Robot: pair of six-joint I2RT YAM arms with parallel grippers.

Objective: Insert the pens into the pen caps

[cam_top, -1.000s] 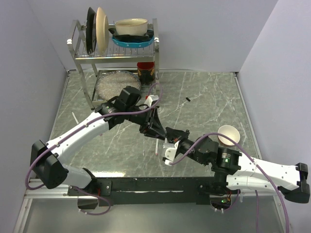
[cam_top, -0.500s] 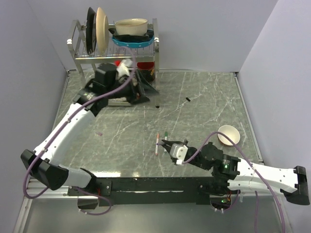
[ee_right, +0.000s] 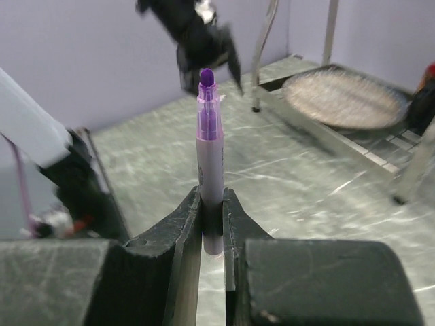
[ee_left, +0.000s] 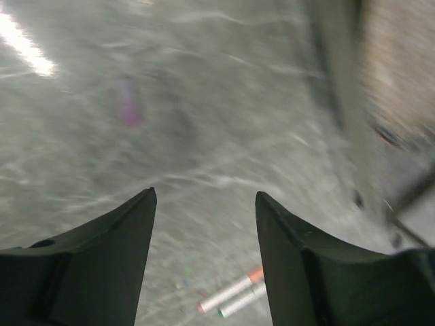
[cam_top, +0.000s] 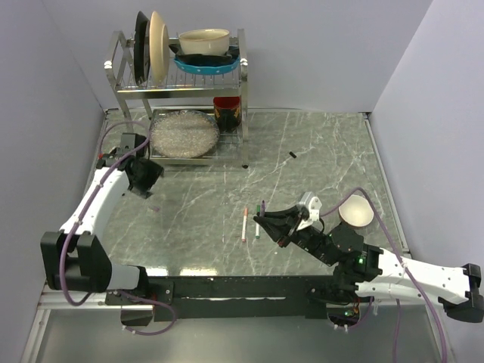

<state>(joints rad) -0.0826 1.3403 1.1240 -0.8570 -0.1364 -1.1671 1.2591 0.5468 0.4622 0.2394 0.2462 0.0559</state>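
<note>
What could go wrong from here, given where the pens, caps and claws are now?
1. The right claw grips the slim purple-tipped pen only near its lower end, so pressing a cap on could tilt it or make it slip.
2. The tiny purple cap lies on the grey marble table near the open left claw. It is blurred in the wrist view, so a grasp may miss it or flick it away.

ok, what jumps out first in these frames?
A purple pen, bare tip outward, is clamped in the right arm's jaws, just right of centre on the table. Two more pens lie side by side next to it. The left arm's jaws hang open and empty at the far left, near the dish rack.
</note>
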